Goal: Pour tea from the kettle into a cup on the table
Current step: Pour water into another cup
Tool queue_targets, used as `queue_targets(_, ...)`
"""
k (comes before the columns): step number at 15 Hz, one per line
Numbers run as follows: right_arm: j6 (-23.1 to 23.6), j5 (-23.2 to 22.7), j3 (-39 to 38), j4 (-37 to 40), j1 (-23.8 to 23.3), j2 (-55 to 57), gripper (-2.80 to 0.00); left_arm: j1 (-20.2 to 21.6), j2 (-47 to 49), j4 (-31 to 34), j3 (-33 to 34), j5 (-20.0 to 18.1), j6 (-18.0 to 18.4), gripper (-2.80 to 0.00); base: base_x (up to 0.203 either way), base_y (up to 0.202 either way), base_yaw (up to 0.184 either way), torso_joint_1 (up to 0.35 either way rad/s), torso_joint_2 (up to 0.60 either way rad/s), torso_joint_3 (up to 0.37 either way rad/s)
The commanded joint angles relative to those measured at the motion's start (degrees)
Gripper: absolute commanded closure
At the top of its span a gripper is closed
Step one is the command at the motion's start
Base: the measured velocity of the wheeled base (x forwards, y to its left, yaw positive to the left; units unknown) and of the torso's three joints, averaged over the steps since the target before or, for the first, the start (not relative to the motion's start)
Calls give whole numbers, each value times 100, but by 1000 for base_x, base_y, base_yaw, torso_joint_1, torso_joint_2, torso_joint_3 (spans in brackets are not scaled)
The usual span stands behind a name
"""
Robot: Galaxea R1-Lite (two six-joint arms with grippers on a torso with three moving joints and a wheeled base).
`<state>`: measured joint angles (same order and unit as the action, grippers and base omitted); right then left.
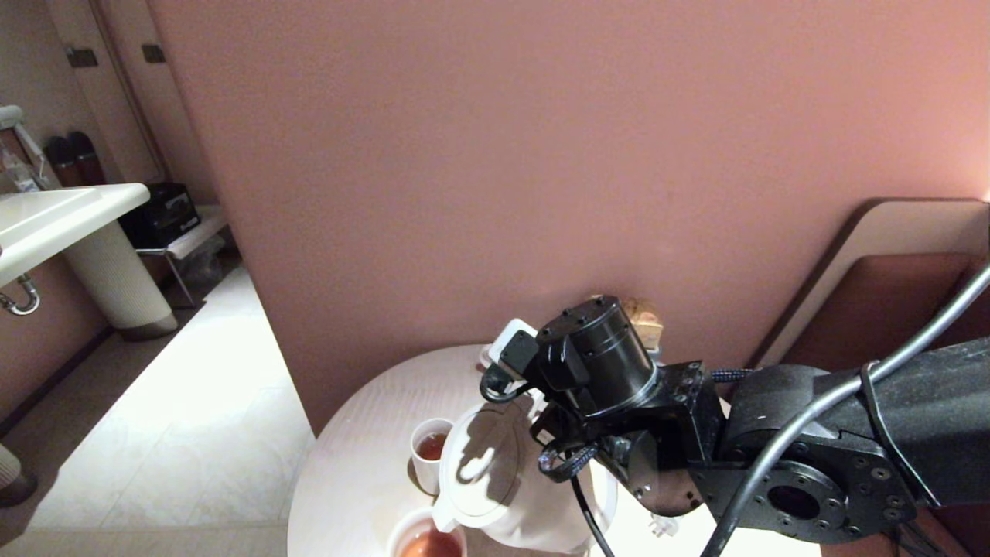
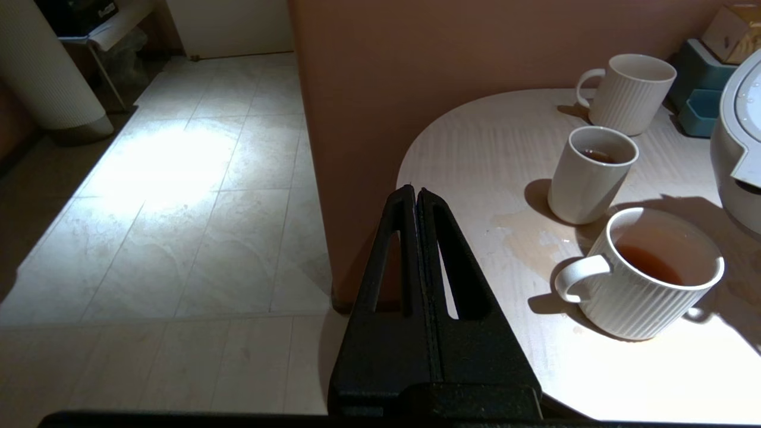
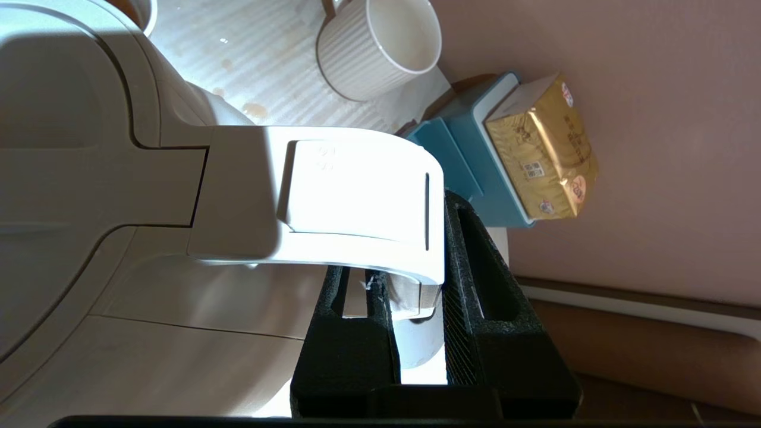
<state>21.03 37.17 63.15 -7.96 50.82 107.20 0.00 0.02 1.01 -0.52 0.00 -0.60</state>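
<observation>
The white kettle (image 1: 495, 483) leans over the round table (image 1: 363, 433), its spout close to the rim of a ribbed mug (image 1: 424, 541) at the front. My right gripper (image 3: 410, 279) is shut on the kettle's loop handle (image 3: 357, 190); in the head view my right wrist (image 1: 603, 371) hides those fingers. The plain white cup (image 2: 591, 172) stands left of the kettle and holds dark tea (image 2: 597, 156). No stream shows from the spout. My left gripper (image 2: 416, 193) is shut and empty, parked off the table's left edge above the floor.
The near ribbed mug (image 2: 648, 279) holds paler orange liquid. An empty ribbed mug (image 2: 630, 89) stands at the back by a blue box (image 3: 469, 154) and a gold packet (image 3: 544, 154). A wet patch (image 2: 529, 238) lies beside the cups. A pink wall (image 1: 541, 155) rises behind.
</observation>
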Motion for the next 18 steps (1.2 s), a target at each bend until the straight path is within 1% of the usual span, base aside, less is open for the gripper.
queue_targets(1,22,18,77,4,47,131,0,0,6,-5,0,0,-2,0,0,0,0,0,0,0)
queue_targets(2,30,28,109,5,76,180,0,0,0,2,0,0,-2,0,0,0,0,0,0,0)
queue_targets(5,305,45,136,14,121,197,0,0,5,2,0,0,-2,0,0,0,0,0,0,0)
queue_targets(7,401,52,178,16,152,262,0,0,6,4,0,0,-2,0,0,0,0,0,0,0)
queue_targets(12,412,107,512,647,241,275,0,0,6,1,0,0,-2,0,0,0,0,0,0,0)
queue_targets(14,508,122,657,841,244,304,0,0,6,4,0,0,-2,0,0,0,0,0,0,0)
queue_targets(16,659,131,746,849,244,369,0,0,2,-5,0,0,-2,0,0,0,0,0,0,0)
queue_targets(18,708,141,828,852,250,470,0,0,6,4,0,0,-2,0,0,0,0,0,0,0)
